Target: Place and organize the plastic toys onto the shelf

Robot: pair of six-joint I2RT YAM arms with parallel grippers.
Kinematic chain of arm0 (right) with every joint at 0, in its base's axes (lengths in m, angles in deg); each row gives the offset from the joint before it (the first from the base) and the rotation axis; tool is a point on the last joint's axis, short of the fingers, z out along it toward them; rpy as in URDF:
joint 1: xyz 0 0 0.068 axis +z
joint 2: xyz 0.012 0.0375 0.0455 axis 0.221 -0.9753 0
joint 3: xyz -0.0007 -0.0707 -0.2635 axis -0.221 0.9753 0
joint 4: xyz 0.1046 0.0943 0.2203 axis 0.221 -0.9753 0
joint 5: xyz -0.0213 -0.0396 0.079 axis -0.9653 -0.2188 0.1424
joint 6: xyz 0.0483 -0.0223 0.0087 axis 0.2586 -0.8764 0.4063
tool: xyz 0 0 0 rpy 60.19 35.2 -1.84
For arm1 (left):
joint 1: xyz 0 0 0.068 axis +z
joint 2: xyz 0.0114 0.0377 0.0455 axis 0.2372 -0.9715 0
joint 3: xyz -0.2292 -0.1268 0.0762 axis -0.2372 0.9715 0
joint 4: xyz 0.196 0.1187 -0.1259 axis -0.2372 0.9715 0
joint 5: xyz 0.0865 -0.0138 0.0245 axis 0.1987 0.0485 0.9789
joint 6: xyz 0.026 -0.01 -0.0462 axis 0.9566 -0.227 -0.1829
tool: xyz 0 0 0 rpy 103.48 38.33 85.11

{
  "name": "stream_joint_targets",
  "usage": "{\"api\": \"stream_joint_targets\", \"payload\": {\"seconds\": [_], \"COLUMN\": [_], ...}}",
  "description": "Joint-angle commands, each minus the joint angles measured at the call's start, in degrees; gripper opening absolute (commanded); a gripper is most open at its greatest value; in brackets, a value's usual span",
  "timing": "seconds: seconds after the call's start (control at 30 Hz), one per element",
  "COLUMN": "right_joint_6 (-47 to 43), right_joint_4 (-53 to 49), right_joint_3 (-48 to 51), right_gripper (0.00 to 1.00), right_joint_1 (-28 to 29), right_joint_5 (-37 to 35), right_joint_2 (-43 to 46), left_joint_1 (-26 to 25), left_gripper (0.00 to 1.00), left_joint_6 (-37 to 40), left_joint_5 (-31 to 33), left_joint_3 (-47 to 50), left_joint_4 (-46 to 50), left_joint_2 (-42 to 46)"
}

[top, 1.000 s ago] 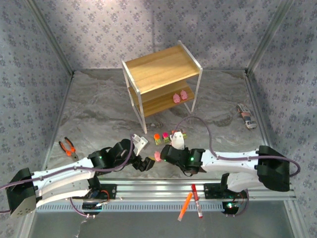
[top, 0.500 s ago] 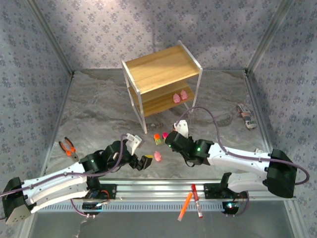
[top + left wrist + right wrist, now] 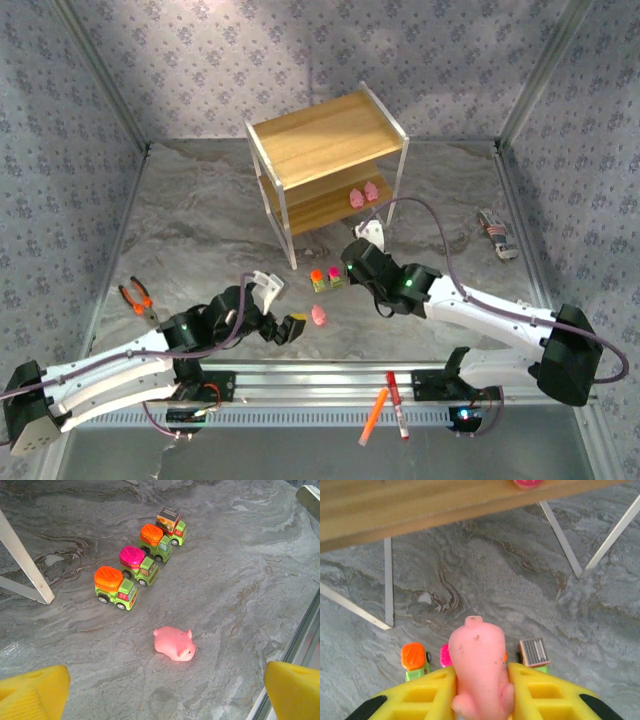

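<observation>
Along the six o'clock edge of the top view, by the arms' bases, an orange marker (image 3: pixel 374 416) and a red marker (image 3: pixel 398 405) lie on the metal rail. Just beyond them the left tool (image 3: pixel 291 328) hangs low over the grey tabletop (image 3: pixel 200 220), released, its yellow pads (image 3: pixel 32 692) spread wide with nothing between them. A loose pig (image 3: pixel 174 643) lies on the tabletop at about two o'clock of that tool, clear of both pads. Orange-handled pliers (image 3: pixel 137 298) lie well apart at nine o'clock. Past the loose pig, at its twelve o'clock, four trucks (image 3: pixel 137 565) stand in a slanting row, close to one another: an orange top nearest, then pink, then orange, then a grey top farthest. The right tool (image 3: pixel 480 690) hangs well above the row, over its three o'clock end, clenched on a second pig (image 3: pixel 479 662) whose pink body rises above the two yellow pads pressing its flanks. Farthest off, at twelve o'clock, the shelf (image 3: pixel 325 140) stands on the tabletop, and two more pigs (image 3: pixel 364 193) sit side by side on its lower board toward the three o'clock end.
</observation>
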Motion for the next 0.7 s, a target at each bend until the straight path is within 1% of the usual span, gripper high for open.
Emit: {"api": "stream_joint_targets", "payload": {"seconds": [0.0, 0.1, 0.27, 0.43, 0.67], "right_joint_6": [-3.2, -4.57, -6.04, -7.09, -8.12], "right_joint_4": [2.31, 3.56, 5.76, 7.57, 7.57], "right_joint_3": [-2.99, -4.93, -7.43, -9.75, -13.78], "right_gripper": [0.3, 0.3, 0.3, 0.3, 0.3], "right_joint_1": [-2.28, -3.52, -4.79, -5.67, -6.76], "right_joint_5": [2.4, 4.07, 5.91, 7.1, 7.74], "right_joint_2": [-1.01, -2.73, -5.55, -7.93, -11.61], "left_joint_1": [-0.53, -0.53, -0.53, -0.55, -0.53], "left_gripper": [0.99, 0.99, 0.99, 1.0, 0.99], "left_joint_6": [0.64, 0.68, 0.73, 0.62, 0.68], "left_joint_5": [-0.49, -0.64, 1.17, 1.42, 2.11], "left_joint_3": [0.02, -0.27, -0.64, -0.47, -0.78], "left_joint_4": [-1.08, -1.03, -0.24, 0.03, 1.07], "left_joint_2": [0.06, -0.8, -1.46, -0.43, -0.04]}}
